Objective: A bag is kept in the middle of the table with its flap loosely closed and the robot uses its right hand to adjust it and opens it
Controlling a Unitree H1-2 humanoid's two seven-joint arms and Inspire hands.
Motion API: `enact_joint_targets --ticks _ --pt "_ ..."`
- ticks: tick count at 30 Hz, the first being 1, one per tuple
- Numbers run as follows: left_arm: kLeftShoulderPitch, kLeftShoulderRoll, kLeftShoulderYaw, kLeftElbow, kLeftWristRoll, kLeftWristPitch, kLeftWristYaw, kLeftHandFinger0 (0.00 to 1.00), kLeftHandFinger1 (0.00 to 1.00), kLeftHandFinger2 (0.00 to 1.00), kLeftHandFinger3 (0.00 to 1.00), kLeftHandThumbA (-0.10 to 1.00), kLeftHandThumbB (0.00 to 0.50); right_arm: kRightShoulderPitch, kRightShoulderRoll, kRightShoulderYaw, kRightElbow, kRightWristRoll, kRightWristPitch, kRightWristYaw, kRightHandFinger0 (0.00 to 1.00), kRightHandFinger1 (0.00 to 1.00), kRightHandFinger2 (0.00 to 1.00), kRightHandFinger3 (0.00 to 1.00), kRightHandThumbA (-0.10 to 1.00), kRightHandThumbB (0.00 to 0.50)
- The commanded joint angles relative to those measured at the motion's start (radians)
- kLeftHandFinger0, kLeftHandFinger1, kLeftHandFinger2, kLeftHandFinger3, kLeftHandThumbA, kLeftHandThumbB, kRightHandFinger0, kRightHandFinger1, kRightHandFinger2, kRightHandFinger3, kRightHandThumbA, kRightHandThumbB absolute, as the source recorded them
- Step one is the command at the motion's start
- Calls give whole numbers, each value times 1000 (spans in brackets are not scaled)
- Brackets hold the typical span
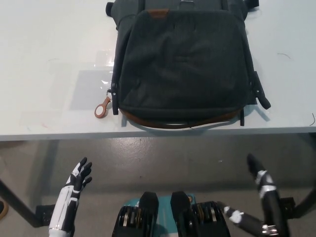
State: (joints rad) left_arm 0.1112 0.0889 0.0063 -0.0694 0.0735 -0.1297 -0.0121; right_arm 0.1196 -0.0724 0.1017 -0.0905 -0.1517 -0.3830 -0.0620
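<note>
A pale, glossy surface (54, 74) fills the upper part of the head view, its near edge running straight across just below the middle; under that edge lies grey floor (163, 163), with a dark table leg (19, 205) slanting in at 8 o'clock. The dark grey bag (182, 64) lies flat in the middle of the surface, toward 12 o'clock, its flap down over the front and its brown-trimmed bottom edge just short of the near edge. A brown loop pull (102, 108) hangs off its side at 9 o'clock, resting on the surface, and a short strap end (263, 101) sticks out at 3 o'clock. Wide bare surface lies on both sides of the bag. The white left hand (80, 177) sits low at 7 o'clock, below the edge, fingers spread and holding nothing. The black right hand (259, 175) sits at 5 o'clock, also below the edge, fingers extended and empty, well apart from the bag.
</note>
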Motion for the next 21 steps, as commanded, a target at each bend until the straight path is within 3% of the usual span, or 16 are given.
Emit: enact_joint_targets --ticks 1,4,6,10,14,17,21 --pt "12 15 1 -32 24 -59 5 1000 1000 1000 1000 1000 105 -43 -63 -47 -187 -32 29 31 1000 1000 1000 1000 1000 349" --pt "14 17 0 -25 30 -71 7 1000 1000 1000 1000 1000 99 -109 -109 -82 -243 -7 91 46 1000 1000 1000 1000 1000 351" --pt "15 19 0 -22 25 -73 3 1000 1000 1000 1000 1000 106 -164 -139 -98 -277 51 188 72 1000 1000 1000 1000 1000 417" --pt "19 19 -1 -23 28 -72 1 1000 1000 1000 1000 1000 106 -274 -175 -127 -285 158 308 93 1000 1000 1000 1000 1000 460" --pt "17 17 0 -18 38 -76 7 1000 1000 1000 1000 1000 104 -401 -213 -162 -271 241 423 112 1000 1000 1000 1000 1000 405" --pt "20 20 4 -20 37 -77 7 1000 1000 1000 1000 1000 111 -527 -238 -182 -207 317 494 141 1000 1000 1000 1000 1000 299" --pt "24 24 7 -17 39 -80 5 1000 1000 1000 1000 1000 88 -647 -242 -187 -84 342 531 170 1000 1000 1000 1000 1000 259"
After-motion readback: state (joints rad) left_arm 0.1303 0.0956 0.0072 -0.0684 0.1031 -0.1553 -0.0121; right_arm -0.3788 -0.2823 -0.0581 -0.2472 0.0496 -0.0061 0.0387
